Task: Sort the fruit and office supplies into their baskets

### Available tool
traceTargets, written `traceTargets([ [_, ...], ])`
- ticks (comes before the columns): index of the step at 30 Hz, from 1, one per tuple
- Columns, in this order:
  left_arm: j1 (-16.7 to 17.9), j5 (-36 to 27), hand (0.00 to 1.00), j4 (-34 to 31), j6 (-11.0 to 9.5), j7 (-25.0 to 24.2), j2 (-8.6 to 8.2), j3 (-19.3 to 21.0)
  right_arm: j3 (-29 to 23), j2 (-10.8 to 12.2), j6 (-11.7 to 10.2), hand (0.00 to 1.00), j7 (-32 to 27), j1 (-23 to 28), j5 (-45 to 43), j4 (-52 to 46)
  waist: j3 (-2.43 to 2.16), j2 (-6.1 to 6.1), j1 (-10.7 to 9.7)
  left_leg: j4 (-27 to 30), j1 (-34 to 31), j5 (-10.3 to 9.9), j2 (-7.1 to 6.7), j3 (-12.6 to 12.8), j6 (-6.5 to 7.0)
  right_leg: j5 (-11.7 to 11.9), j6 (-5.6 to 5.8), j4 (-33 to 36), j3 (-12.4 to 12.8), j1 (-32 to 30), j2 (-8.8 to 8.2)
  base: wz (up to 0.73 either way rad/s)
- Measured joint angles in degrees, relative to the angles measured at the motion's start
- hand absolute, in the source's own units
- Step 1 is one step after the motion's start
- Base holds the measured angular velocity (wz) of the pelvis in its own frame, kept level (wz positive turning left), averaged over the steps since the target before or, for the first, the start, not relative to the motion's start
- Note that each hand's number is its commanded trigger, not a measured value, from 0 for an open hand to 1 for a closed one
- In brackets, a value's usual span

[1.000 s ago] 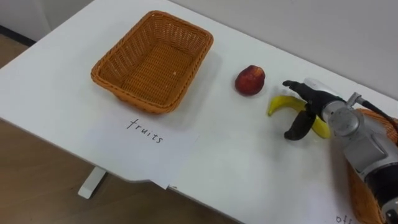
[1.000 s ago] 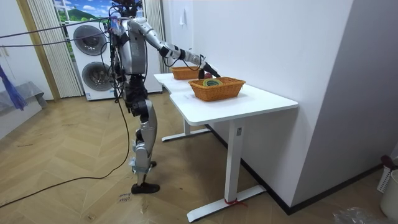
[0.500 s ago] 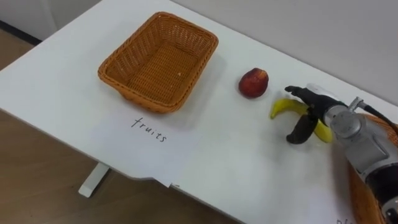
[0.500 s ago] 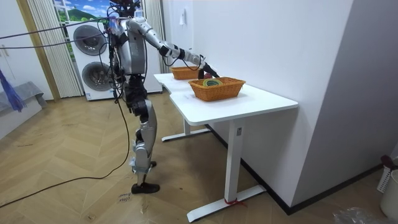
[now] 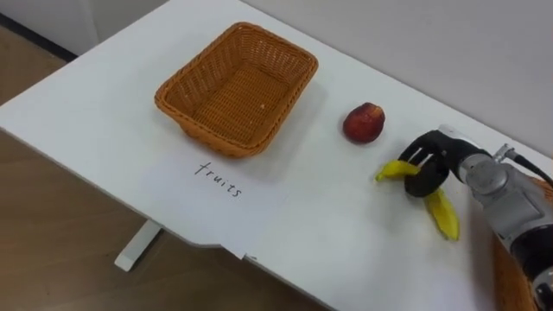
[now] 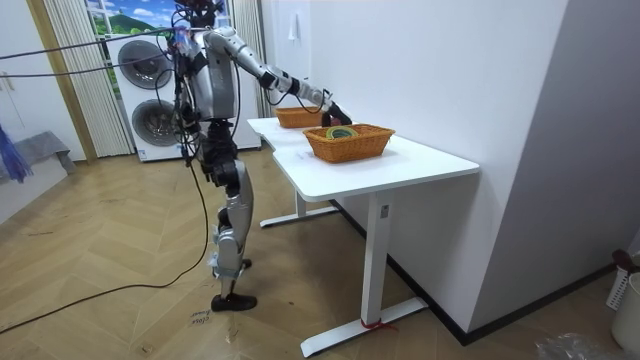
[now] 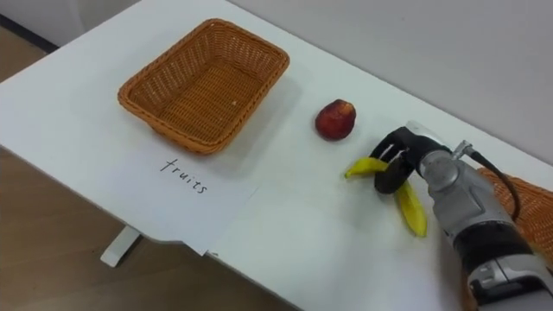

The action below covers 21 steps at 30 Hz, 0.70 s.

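R robot hand (image 5: 438, 161) clenched round banana (image 5: 442, 214), red fruit (image 5: 364, 123) nearby, wicker basket (image 5: 233, 97) by paper label (image 5: 218, 170) "fruits"

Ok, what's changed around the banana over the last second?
The right hand, open over the banana before, has now curled its fingers round it on the table. The fruit basket, red fruit and paper label stayed put; the overall shift is the camera's.

Right arm extended, right hand (image 5: 436, 158) curled
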Motion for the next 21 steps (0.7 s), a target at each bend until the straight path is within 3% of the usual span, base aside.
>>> traceTargets([
  [7,-0.63,0.01,0.0,0.02,-0.66,-0.95,0.15,0.02,0.01,0.01,-0.31,1.0,0.53,-0.04,0.59,-0.08,-0.01,-0.4,-0.43,0.0,0.24,0.0,0.01,0.04,0.0,0.0,0.0,-0.05,0.18,0.1,-0.03,0.0],
  [13,-0.6,0.01,0.0,0.53,-0.62,-1.33,0.15,0.2,0.13,0.03,-0.23,1.0,0.6,-0.04,0.69,-0.07,0.43,0.11,-0.22,-0.06,0.91,-0.01,0.04,0.1,0.0,0.0,0.0,-0.12,0.14,0.87,0.02,0.0],
  [18,-0.65,0.0,0.0,1.43,-0.61,-1.91,0.12,0.19,0.43,0.03,-0.03,1.0,1.1,-0.02,0.07,-1.19,0.37,0.07,-0.14,-0.04,0.78,-0.02,0.07,0.13,-0.03,0.0,0.0,-0.1,0.07,0.77,0.09,0.0],
  [19,-0.67,0.02,0.0,1.56,-0.6,-1.91,0.12,0.18,0.49,0.02,0.0,1.0,1.31,-0.02,-0.99,-1.9,0.11,-0.25,-0.39,0.02,0.57,-0.02,0.06,0.14,-0.03,0.0,0.0,-0.07,0.1,0.58,0.09,-0.04],
  [21,-0.81,0.02,0.0,1.62,-0.6,-1.91,0.1,0.04,0.52,0.04,-0.17,1.0,1.59,-0.01,-2.27,-3.82,0.04,-0.24,-0.58,0.14,0.27,0.01,0.06,0.35,-0.04,0.0,0.0,-0.01,0.21,0.05,0.08,-0.05],
])
